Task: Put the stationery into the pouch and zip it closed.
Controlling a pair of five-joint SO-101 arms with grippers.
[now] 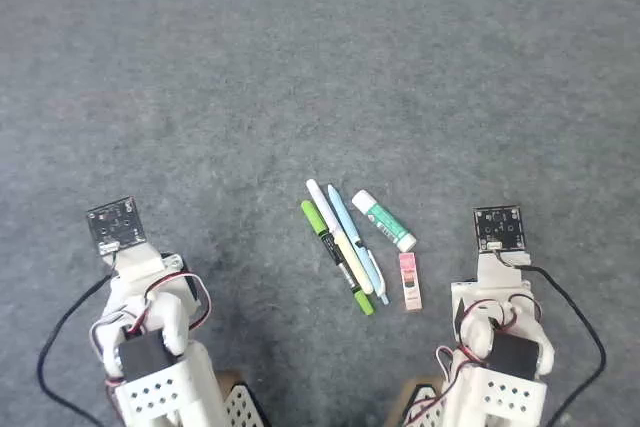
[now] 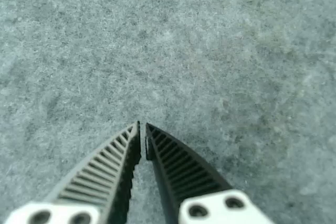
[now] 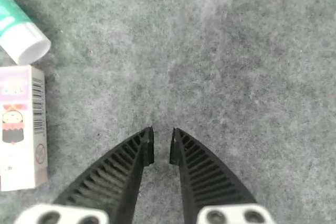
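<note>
The stationery lies in a loose row on the grey felt: a green pen [image 1: 337, 258], a white and yellow highlighter [image 1: 340, 250], a blue pen [image 1: 358, 245], a white and green tube [image 1: 384, 220] and a small pink box [image 1: 409, 281]. The tube [image 3: 18, 38] and the pink box [image 3: 21, 129] also lie close beside my right gripper [image 3: 161, 134], which is shut but for a sliver, holding nothing. My left gripper [image 2: 143, 126] is shut over bare felt, well to the left of the stationery. Both arms sit folded at the near edge, the left arm [image 1: 145, 332] and the right arm [image 1: 500, 332].
Grey felt [image 1: 320, 97] covers the whole table, with wide free room behind the stationery. Cables loop around both arm bases at the near edge.
</note>
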